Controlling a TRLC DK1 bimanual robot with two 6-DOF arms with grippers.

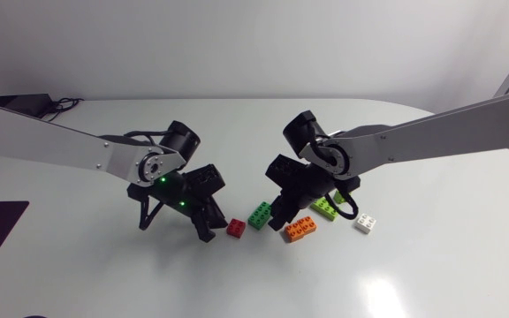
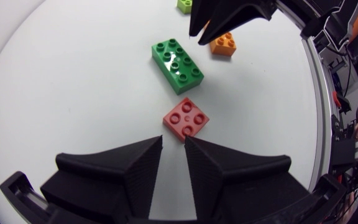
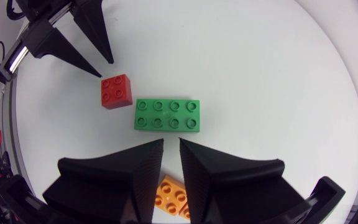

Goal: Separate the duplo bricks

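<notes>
Jaws of the left gripper [image 2: 173, 139] stood released, a narrow gap between the tips and nothing held in it. Just ahead of those tips lay the red two-by-two duplo brick [image 2: 186, 117], studs up on the white table [image 1: 431, 265]. Beyond it, close by its corner, sat the dark green two-by-four brick [image 2: 178, 65], lying flat and separate. Farther on was the orange brick [image 2: 223, 43], with the right gripper [image 3: 171, 144] hanging over it.

That right gripper was likewise unclenched, its fingers slightly parted and gripping nothing. The orange brick showed beneath them through the gap, resting on the table. Directly ahead of the fingertips lay the dark green brick, and past it, off to one side, the red one, with the left gripper's tips close beyond.

From above, the red, dark green and orange bricks formed a loose row between the two arms. A lime brick [image 1: 325, 208] lay behind the orange one, and a white brick [image 1: 366, 223] sat apart toward the right arm's side.
</notes>
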